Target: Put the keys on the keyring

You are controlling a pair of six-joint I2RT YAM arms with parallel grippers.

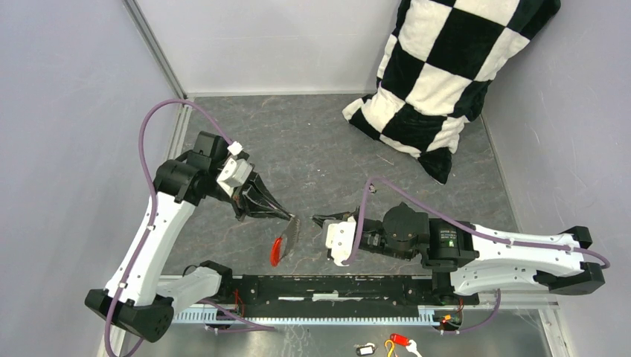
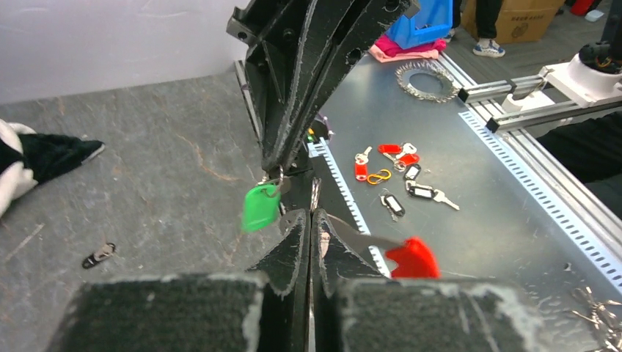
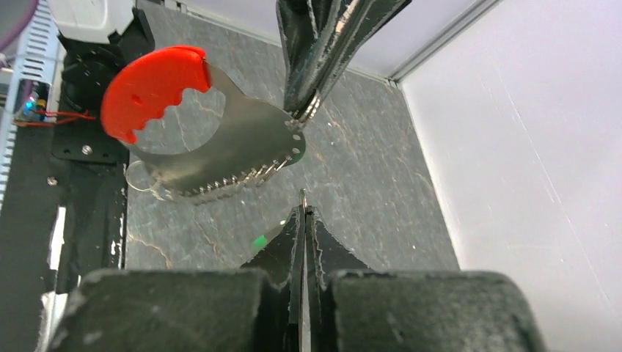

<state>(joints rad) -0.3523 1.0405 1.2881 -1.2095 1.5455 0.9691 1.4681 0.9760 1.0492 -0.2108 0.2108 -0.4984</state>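
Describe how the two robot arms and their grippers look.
The left arm and right arm have white shells with black joints and bases; a purple cable loops along each. The left gripper and right gripper are black, with flat tapering fingers narrowing to points.

The red saw-like tool is showing a smooth, matt plastic handle — its toothed blade is reading as bare brushed metal with a dull sheen. The green key [image 2: 258,207] is presenting smooth, faintly glossy plastic. The fingers [image 2: 292,253] of the left gripper [image 2: 309,214] are showing black plastic with rough, scuffed edges. The table [image 1: 312,141] is looking matt and stone-grained, the pillow [image 1: 439,67] is showing plush cloth, and the bench [image 2: 513,242] is showing satin sheet metal.
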